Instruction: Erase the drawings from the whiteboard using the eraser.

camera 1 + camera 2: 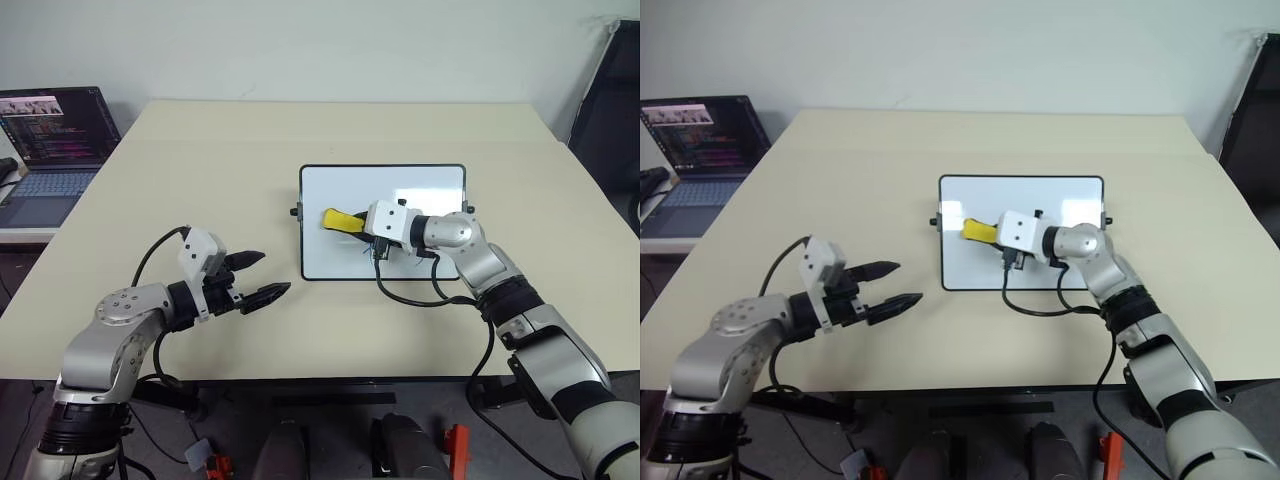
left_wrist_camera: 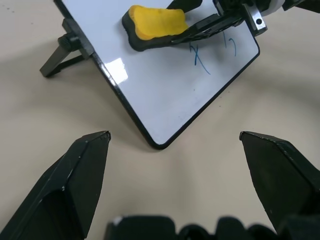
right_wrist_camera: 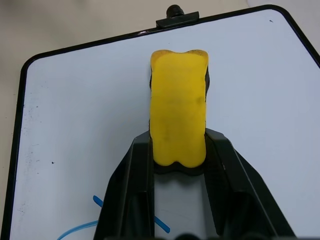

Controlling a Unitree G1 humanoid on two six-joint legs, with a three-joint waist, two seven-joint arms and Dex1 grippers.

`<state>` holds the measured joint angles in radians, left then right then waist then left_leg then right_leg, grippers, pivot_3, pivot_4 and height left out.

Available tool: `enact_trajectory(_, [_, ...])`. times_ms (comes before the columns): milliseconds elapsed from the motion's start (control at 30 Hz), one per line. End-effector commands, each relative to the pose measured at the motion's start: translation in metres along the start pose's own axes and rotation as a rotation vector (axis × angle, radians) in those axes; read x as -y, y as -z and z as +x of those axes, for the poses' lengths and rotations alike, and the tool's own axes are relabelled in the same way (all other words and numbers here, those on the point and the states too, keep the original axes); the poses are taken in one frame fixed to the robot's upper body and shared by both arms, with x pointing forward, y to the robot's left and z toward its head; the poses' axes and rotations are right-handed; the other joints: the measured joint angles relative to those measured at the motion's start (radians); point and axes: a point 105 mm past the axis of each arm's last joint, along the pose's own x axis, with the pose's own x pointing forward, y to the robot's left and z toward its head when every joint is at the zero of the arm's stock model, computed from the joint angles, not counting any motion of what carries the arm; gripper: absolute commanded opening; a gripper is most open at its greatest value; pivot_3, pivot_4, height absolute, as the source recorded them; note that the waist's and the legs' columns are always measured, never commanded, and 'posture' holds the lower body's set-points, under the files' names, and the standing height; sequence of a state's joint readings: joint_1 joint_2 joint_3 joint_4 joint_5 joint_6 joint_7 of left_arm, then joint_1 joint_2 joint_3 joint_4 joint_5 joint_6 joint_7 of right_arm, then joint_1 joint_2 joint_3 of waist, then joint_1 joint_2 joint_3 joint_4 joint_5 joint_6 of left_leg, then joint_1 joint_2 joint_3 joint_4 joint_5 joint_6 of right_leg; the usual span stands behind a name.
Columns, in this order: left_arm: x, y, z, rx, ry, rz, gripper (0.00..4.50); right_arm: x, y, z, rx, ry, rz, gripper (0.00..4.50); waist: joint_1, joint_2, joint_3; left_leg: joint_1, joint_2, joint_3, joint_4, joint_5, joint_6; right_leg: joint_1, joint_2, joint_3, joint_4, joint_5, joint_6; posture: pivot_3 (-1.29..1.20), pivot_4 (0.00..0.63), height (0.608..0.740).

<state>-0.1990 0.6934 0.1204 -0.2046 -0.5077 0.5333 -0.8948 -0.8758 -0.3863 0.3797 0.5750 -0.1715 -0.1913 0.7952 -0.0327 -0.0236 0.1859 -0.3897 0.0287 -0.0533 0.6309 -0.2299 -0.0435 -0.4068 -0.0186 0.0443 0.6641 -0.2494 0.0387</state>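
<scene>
On the beige table (image 1: pixel 200 180) lies the whiteboard (image 1: pixel 330 190). The right gripper (image 3: pixel 178 150), clamped on the yellow eraser (image 1: pixel 341 219), wipes its left half. The left gripper (image 1: pixel 257 277) waits open beside it. Blue drawings (image 2: pixel 202 62) remain near the front edge; they seem next.

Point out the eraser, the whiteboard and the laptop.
eraser (image 3: pixel 178 120), right wrist view, yellow top face.
whiteboard (image 1: pixel 340 190), left eye view, bare white surface.
laptop (image 1: pixel 55 125), left eye view, lit screen.

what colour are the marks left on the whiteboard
Blue, thin marker strokes on the whiteboard; clearest in the left wrist view.
</scene>
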Motion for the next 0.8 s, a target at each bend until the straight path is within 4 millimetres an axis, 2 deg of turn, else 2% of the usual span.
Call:
enact_trajectory(33, [0.003,-0.015,-0.001,0.035,0.016,0.054,4.50,-0.020,0.005,-0.001,-0.003,-0.073,0.033,0.99,0.000,0.000,0.000,0.000,0.000,0.000,0.000,0.000,0.000,0.000,0.000,0.000,0.000,0.000,0.000,0.00,0.150,0.740])
enact_trajectory(167, [0.005,-0.023,-0.001,0.074,0.033,0.062,4.50,-0.021,-0.016,-0.010,0.149,-0.082,0.113,0.99,-0.001,0.000,0.000,0.000,0.000,0.000,0.000,0.000,0.000,0.000,0.000,0.000,0.000,0.000,0.000,0.00,0.150,0.740])
enact_trajectory(267, [0.005,-0.028,-0.001,0.087,0.044,0.073,4.50,-0.001,-0.045,-0.033,0.309,-0.036,0.224,0.99,-0.001,0.001,0.001,-0.001,0.000,0.000,0.000,0.000,0.000,-0.001,0.000,0.000,0.000,0.000,0.000,0.00,0.150,0.740])
enact_trajectory(333, [0.004,-0.032,-0.001,0.088,0.048,0.085,4.50,0.005,-0.050,-0.054,0.312,-0.043,0.238,0.99,0.001,0.001,0.001,-0.002,0.000,-0.001,0.000,0.000,0.000,-0.002,0.000,0.000,0.000,0.000,0.000,0.00,0.150,0.740])
enact_trajectory(400, [0.001,-0.036,-0.002,0.089,0.049,0.101,4.50,0.005,-0.045,-0.079,0.269,-0.076,0.268,0.99,0.006,0.001,0.001,-0.003,0.000,-0.002,0.000,0.000,0.000,-0.002,0.000,-0.002,-0.001,0.000,0.000,0.00,0.150,0.740])
enact_trajectory(633, [-0.007,-0.048,-0.008,0.077,0.059,0.152,4.50,0.003,-0.002,-0.165,-0.062,-0.113,0.293,0.98,0.005,0.001,0.002,-0.005,-0.001,-0.002,-0.001,0.000,0.000,-0.002,-0.001,-0.002,-0.005,-0.002,0.000,0.00,0.150,0.740])
enact_trajectory(800, [-0.009,-0.052,-0.007,0.068,0.069,0.169,4.50,0.012,0.006,-0.199,-0.197,-0.114,0.260,0.98,-0.016,0.002,0.002,-0.003,0.000,0.001,-0.001,0.000,0.000,-0.002,0.000,0.000,-0.004,-0.004,0.004,0.00,0.150,0.740])
